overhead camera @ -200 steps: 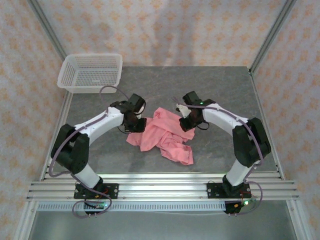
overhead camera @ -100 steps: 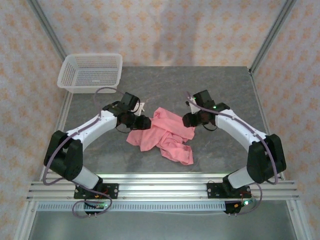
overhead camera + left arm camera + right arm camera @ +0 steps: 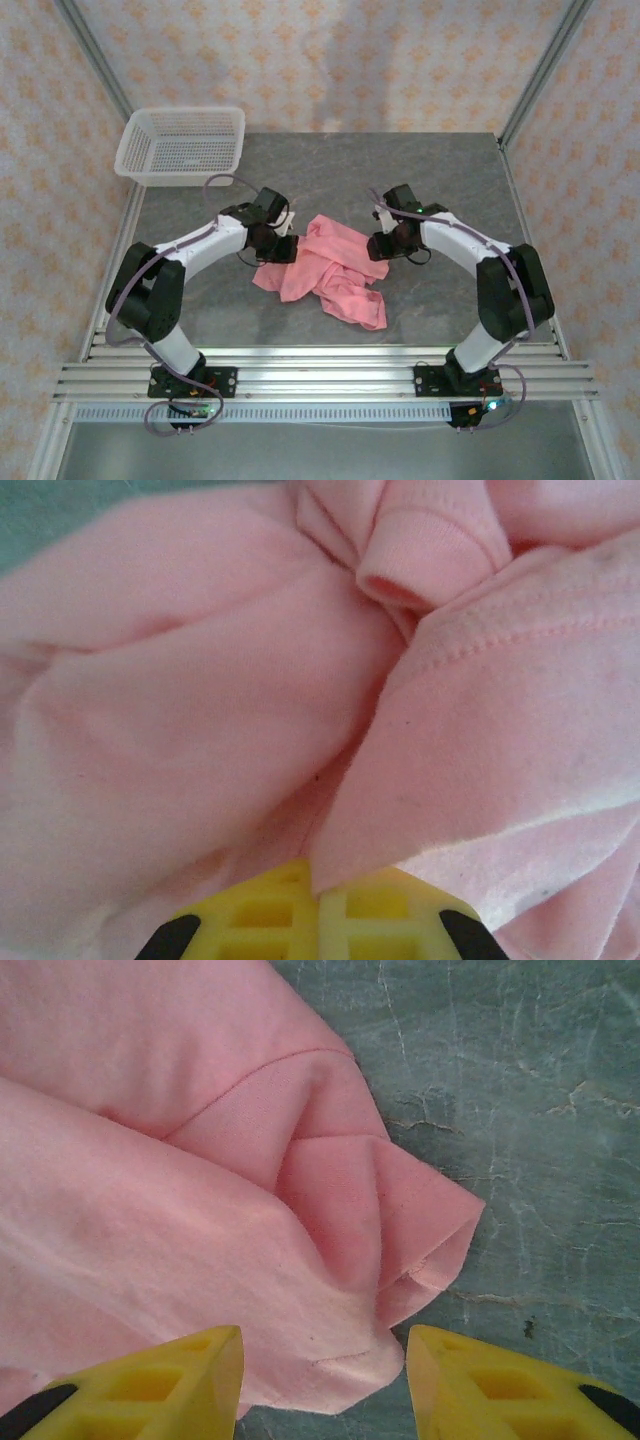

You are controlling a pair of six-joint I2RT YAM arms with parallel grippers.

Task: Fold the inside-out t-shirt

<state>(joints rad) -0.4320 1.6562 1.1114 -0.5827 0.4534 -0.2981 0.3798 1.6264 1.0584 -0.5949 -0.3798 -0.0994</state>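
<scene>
Left claw (image 3: 320, 900) clenched on fold of t-shirt (image 3: 200, 710); right claw (image 3: 325, 1345) released, straddling its corner on table (image 3: 520, 1110).

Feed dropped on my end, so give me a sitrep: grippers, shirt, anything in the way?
Left gripper shut on t-shirt fold. Right gripper open, straddling a corner. Cloth crumpled mid-table, not yet folded. Basket far left, apart from it.

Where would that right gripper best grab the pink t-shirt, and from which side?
Probably the bunched corner of the t-shirt that juts onto the table. Come straight down from above: the layers pile up there into a raised lump with bare surface either side, and the open right gripper straddles it.
</scene>
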